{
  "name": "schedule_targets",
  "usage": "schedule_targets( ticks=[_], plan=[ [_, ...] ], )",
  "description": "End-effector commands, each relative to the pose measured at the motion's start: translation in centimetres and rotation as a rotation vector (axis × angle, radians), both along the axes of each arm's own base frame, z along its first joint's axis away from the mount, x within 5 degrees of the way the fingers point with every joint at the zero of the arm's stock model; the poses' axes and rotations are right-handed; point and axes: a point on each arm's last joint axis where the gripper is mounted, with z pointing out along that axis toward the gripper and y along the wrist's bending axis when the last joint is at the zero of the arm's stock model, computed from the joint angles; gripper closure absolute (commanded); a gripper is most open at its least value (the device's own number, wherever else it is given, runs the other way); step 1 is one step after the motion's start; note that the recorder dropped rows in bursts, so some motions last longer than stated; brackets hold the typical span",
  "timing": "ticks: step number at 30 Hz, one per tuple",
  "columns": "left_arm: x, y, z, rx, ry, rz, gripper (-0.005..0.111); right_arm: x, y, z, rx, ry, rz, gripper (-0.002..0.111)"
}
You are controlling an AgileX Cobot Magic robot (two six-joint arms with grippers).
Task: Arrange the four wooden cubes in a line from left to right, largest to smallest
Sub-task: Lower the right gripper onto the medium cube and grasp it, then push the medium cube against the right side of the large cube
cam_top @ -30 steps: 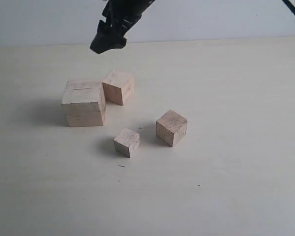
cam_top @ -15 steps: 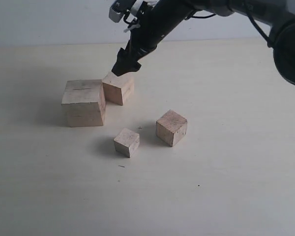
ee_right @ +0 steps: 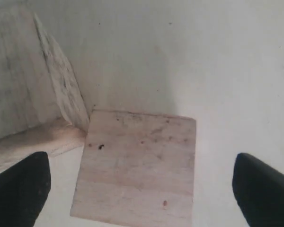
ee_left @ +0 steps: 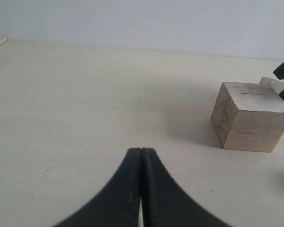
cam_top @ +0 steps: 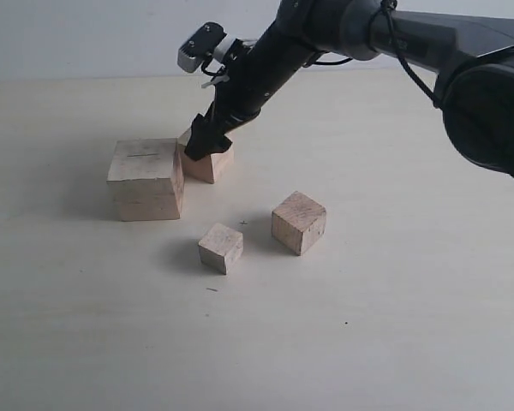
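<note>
Four pale wood cubes lie on the table. The largest cube (cam_top: 146,178), with a thin dark crack on top, stands at the left (ee_left: 251,116). A second cube (cam_top: 207,163) touches its back right corner. My right gripper (cam_top: 206,142) has come down over this second cube (ee_right: 138,166), open, with one finger on each side and a gap to each. A mid-sized cube (cam_top: 299,222) sits to the right, and the smallest cube (cam_top: 221,247) is nearest the front. My left gripper (ee_left: 141,150) is shut on nothing, high over bare table, away from the cubes.
The pale table (cam_top: 411,300) stretches wide on every side of the cubes, with a plain wall behind it. The right arm (cam_top: 368,34) reaches in from the upper right across the back of the table.
The right gripper has dropped from above the table's back edge down onto the second cube beside the largest one. The cubes have not moved.
</note>
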Motion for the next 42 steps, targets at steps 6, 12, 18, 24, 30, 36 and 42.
schedule_targets(
  ticks=[6, 12, 18, 24, 30, 36, 42],
  plan=[
    [0.0, 0.0, 0.1, -0.004, -0.015, -0.004, 0.107, 0.4, -0.5, -1.3, -0.083, -0.013, -0.033, 0.033],
    [0.0, 0.0, 0.1, -0.004, -0.015, -0.004, 0.107, 0.0, -1.1, 0.1, -0.138, 0.028, -0.067, 0.104],
    [0.0, 0.0, 0.1, -0.004, -0.015, -0.004, 0.107, -1.2, -2.0, 3.2, -0.193, -0.016, 0.133, 0.108],
    [0.0, 0.0, 0.1, -0.004, -0.015, -0.004, 0.107, -2.3, -1.5, 3.8, -0.104, -0.045, 0.389, 0.108],
    [0.0, 0.0, 0.1, -0.004, -0.015, -0.004, 0.107, -2.3, -1.3, 2.2, -0.101, -0.008, 0.386, 0.108],
    [0.0, 0.0, 0.1, -0.002, -0.015, -0.004, 0.107, -2.6, -1.6, 0.6, -0.125, 0.040, 0.388, 0.108],
    [0.0, 0.0, 0.1, -0.002, -0.015, -0.004, 0.107, -3.3, -1.9, -0.9, -0.156, 0.103, 0.375, 0.108]
  ],
)
